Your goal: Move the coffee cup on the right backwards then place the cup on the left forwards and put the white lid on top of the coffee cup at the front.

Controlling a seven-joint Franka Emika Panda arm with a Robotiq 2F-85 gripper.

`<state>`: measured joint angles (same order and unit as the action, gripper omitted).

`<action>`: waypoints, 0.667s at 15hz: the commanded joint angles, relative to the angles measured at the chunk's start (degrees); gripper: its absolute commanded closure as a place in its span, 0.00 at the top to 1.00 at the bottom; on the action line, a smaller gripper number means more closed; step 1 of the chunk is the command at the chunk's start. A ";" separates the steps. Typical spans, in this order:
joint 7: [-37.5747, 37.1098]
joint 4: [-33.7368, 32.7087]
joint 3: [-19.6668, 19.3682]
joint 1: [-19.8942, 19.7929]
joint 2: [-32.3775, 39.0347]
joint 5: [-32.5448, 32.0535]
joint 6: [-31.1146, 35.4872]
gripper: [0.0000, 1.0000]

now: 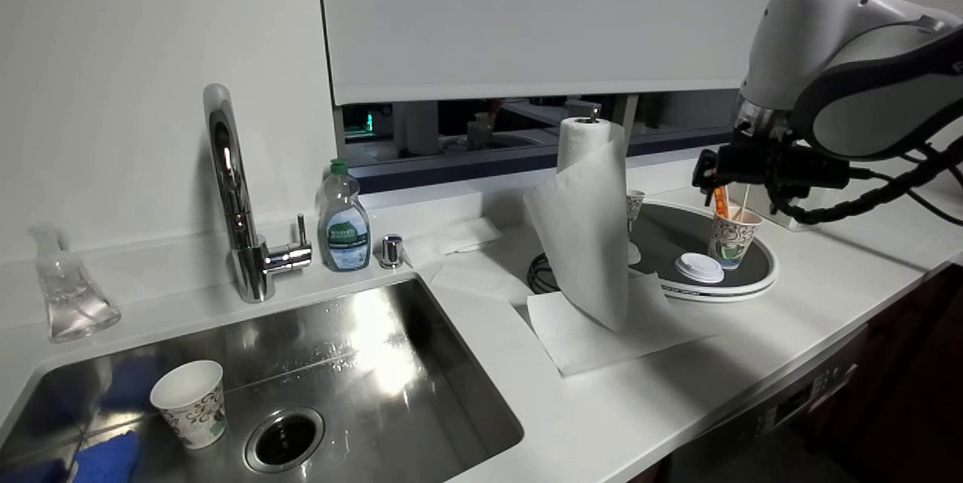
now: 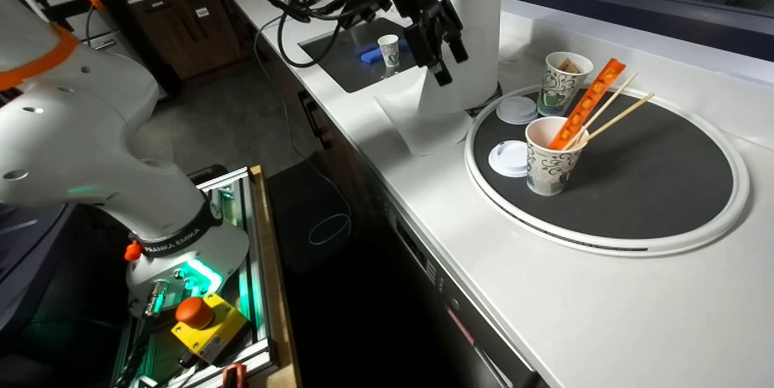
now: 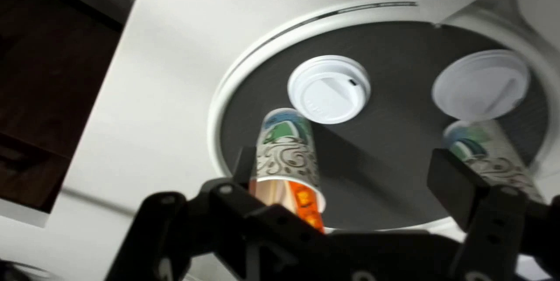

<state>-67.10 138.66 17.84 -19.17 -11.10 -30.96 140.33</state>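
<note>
A paper coffee cup [image 2: 547, 167] holding an orange packet and wooden sticks stands upright on the round dark plate [image 2: 653, 194]; it also shows in the wrist view [image 3: 286, 154]. A second coffee cup [image 2: 555, 89] with brown contents stands further back, partly hidden by the paper roll in an exterior view [image 1: 634, 206]. A white lid [image 3: 329, 89] lies flat beside the stick cup, also seen in both exterior views [image 1: 700, 268] [image 2: 508, 158]. Another white lid [image 3: 481, 85] lies by the second cup. My gripper [image 3: 350, 176] is open and empty above the plate, fingers wide apart; it shows in an exterior view [image 2: 452, 66].
A paper towel roll [image 1: 590, 220] with loose sheets stands beside the plate. Beyond it is a steel sink [image 1: 361, 393] holding another paper cup [image 1: 192, 404] and a blue sponge [image 1: 109, 459]. A faucet [image 1: 241, 227] and soap bottle [image 1: 346, 227] stand behind the sink.
</note>
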 commanded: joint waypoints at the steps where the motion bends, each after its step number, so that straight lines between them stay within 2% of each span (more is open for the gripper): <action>1: -2.93 -1.21 -5.91 3.47 2.34 -7.74 -8.04 1.00; 2: -1.06 -0.27 -7.93 5.57 1.35 -5.14 -4.33 1.00; 5: -1.23 -0.58 -9.69 6.31 2.01 -6.91 -6.45 1.00; 6: -0.10 -0.08 -10.64 6.63 2.42 -8.25 -1.84 1.00; 7: 8.24 0.34 -13.13 7.95 3.22 -4.08 1.39 1.00; 10: 20.54 0.82 -18.28 8.89 4.85 -2.89 9.59 1.00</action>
<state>-57.76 138.75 4.85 -11.94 -8.23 -36.49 142.87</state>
